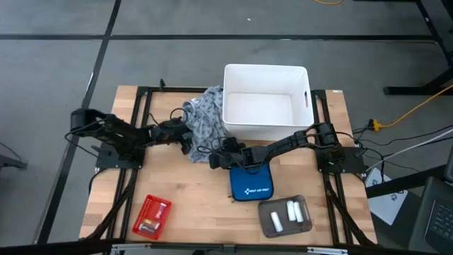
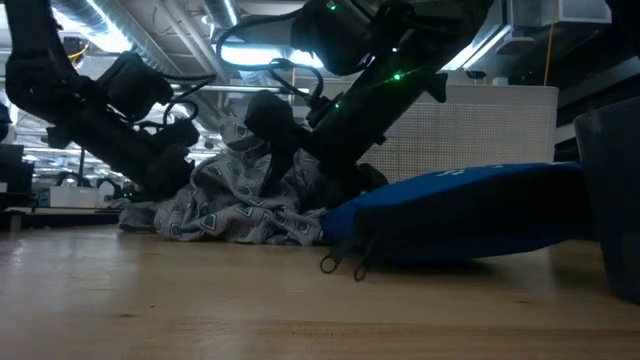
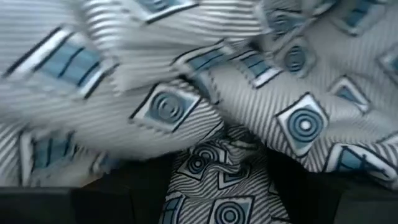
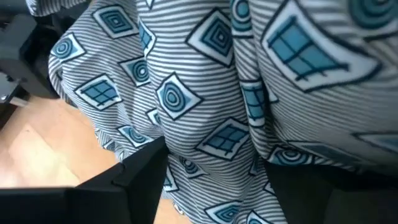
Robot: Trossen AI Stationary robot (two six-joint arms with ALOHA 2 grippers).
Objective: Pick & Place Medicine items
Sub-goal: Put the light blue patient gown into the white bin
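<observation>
Grey patterned cloth [image 1: 205, 113] buries both spread claws, left [image 1: 190, 139] and right [image 1: 214, 157]; fingertips unseen.

Both arms reach low toward the middle, the left gripper [image 1: 188, 139] and right gripper [image 1: 214, 159] near each other, each with fingers spread wide.

wooden table [image 1: 184, 205], white bin [image 1: 266, 105] beyond both grippers, grey patterned cloth [image 1: 205, 117] at their tips, blue pouch [image 1: 250, 185], grey tray [image 1: 267, 225], red basket [image 1: 151, 216] nearer the front edge
</observation>
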